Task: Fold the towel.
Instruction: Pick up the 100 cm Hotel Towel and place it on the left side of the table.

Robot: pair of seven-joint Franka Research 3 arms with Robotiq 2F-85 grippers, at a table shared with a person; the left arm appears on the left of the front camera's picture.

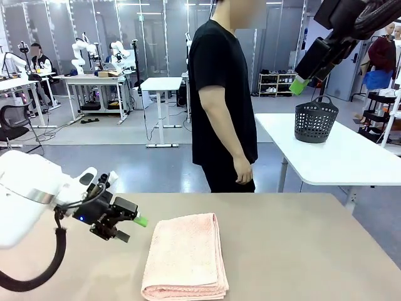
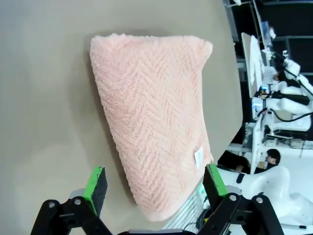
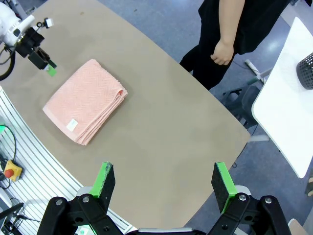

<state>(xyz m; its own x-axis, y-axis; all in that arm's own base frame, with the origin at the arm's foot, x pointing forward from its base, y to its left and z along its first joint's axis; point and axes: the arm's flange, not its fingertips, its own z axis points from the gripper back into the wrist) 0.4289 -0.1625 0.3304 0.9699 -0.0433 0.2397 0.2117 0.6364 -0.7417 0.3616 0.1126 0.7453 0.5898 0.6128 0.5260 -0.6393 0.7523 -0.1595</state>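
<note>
On tan table (image 1: 301,238) — salmon terry towel (image 1: 186,254), herringbone weave, folded rectangle

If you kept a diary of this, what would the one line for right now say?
towel: folded, flat on table | left gripper: open, beside towel, holding nothing | right gripper: open, raised high | person: standing at far side

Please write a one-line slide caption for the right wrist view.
Folded pink towel on the table, open right gripper raised high, left gripper beside the towel.
</note>
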